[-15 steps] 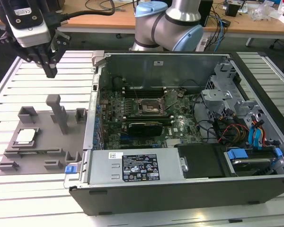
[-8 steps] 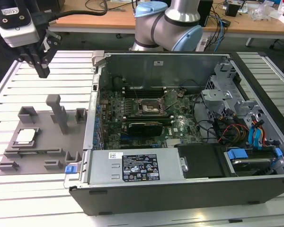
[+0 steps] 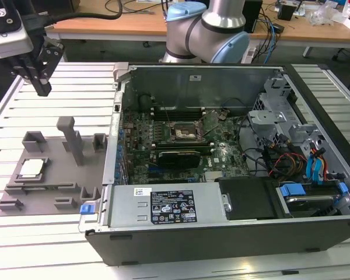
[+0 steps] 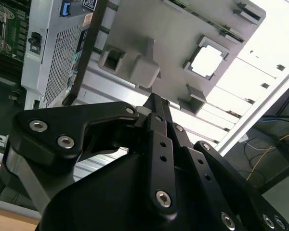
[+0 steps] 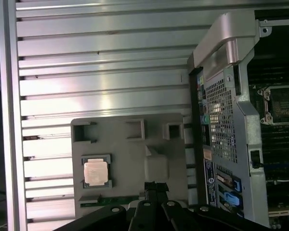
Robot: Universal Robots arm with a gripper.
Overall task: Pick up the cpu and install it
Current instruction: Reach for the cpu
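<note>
The chip lies flat in a nook on the grey tray. The gripper hangs above the tray, pressed shut and holding nothing. The chip looks light, thin, stiff and breakable; its side edges seem best to pinch.

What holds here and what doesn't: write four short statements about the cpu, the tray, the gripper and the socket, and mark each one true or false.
1. The cpu lies on the grey tray. True.
2. The gripper is holding the cpu. False: it hangs in the air above the slatted table, apart from the cpu, with nothing in it.
3. The cpu already sits in the motherboard socket. False: the socket is empty and the cpu is on the tray.
4. The open computer case lies beside the tray, on the exterior view's right of it. True.
</note>
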